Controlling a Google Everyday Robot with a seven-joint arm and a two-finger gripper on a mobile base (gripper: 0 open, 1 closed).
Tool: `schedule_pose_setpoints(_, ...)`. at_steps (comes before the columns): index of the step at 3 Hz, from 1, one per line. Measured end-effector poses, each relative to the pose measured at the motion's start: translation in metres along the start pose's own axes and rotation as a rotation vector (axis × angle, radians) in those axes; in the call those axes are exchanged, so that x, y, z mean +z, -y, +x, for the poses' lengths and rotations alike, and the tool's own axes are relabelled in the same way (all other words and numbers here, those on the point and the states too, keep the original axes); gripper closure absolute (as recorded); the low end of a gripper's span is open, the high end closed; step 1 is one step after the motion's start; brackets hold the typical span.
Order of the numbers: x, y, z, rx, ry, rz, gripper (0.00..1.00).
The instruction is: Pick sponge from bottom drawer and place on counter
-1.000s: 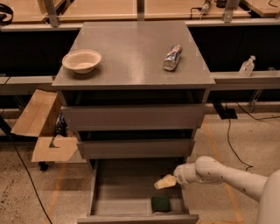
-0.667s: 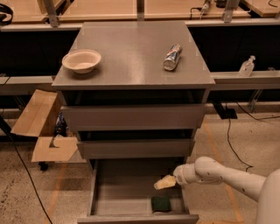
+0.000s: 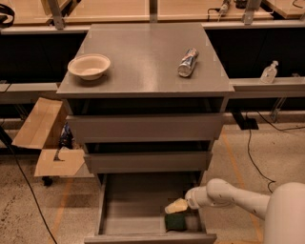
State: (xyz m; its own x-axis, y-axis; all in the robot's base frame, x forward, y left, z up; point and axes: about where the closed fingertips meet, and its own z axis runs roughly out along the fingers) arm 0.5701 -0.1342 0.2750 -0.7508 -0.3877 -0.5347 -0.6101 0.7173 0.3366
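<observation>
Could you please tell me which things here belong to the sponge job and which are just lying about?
Job: sponge, in the open bottom drawer; counter; claw, low over the sponge.
Lying about: bowl and silvery can on the counter; cardboard box beside the cabinet; small bottle at right.

A pale, shallow bowl (image 3: 89, 66) stands upright at upper left of centre, well apart from a silvery can (image 3: 188, 62) lying on its side at upper right of centre. Below them, two wider grey drawers (image 3: 145, 127) are pulled slightly out, one above the other. At far left, a cardboard box (image 3: 42, 125) sits with its flaps open on the speckled floor (image 3: 19, 209). A small clear pump bottle (image 3: 269, 72) stands on a ledge at right, above black cables (image 3: 249, 155) trailing across the floor. Light wooden tables (image 3: 119, 8) line the top edge. The gripper (image 3: 176, 206) is at lower right of centre.
</observation>
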Motion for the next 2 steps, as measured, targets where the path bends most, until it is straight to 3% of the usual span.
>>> schedule_pose_setpoints(2, 0.058, 0.021, 0.056, 0.06, 0.018, 0.016, 0.0)
